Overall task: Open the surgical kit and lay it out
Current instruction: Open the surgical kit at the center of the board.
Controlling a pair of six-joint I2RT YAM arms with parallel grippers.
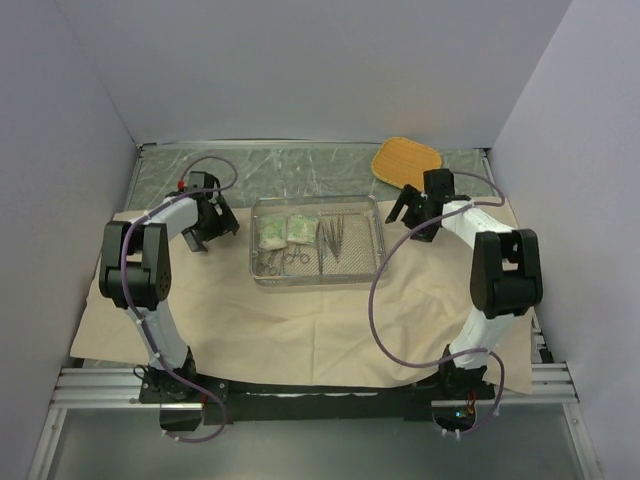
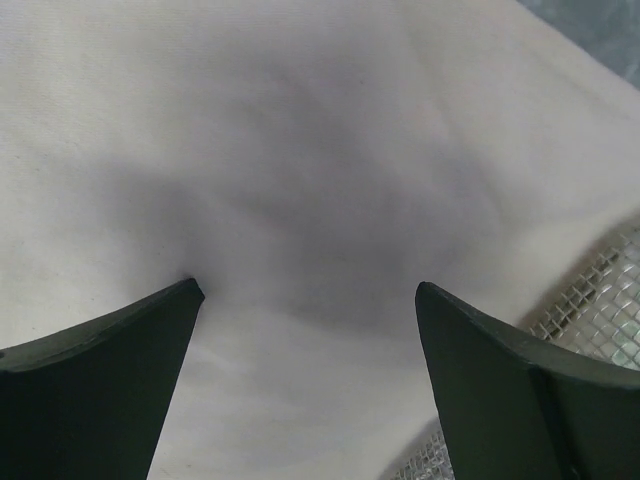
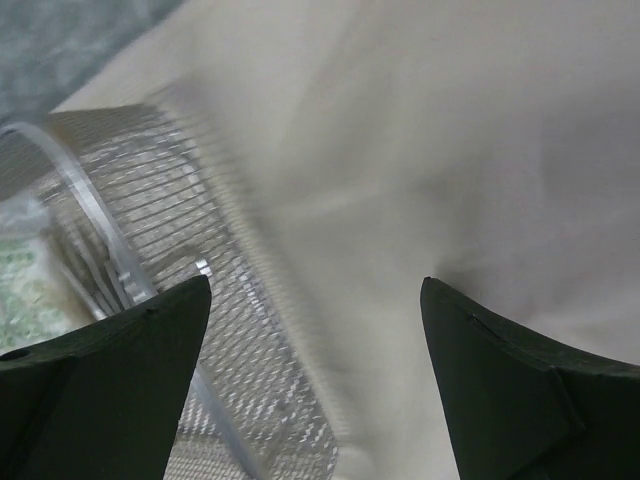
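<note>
The steel wire-mesh tray (image 1: 316, 283) sat mid-table on the spread beige wrapping cloth (image 1: 300, 335), holding tweezers (image 1: 335, 238), forceps (image 1: 283, 260) and green-white packets (image 1: 284, 232). The left arm folded at its elbow, its left gripper (image 1: 213, 238) low over cloth just left of the tray, jaws wide, empty. The right gripper (image 1: 410, 222) mirrored it beside the tray's right wall, equally wide, gripping nothing.

In front of me, a mottled grey-green table (image 1: 200, 165) carries a large beige wrapping cloth (image 1: 300, 330) spread flat over most of it, and an orange rounded-square woven pad (image 1: 407, 160) at its far right.
</note>
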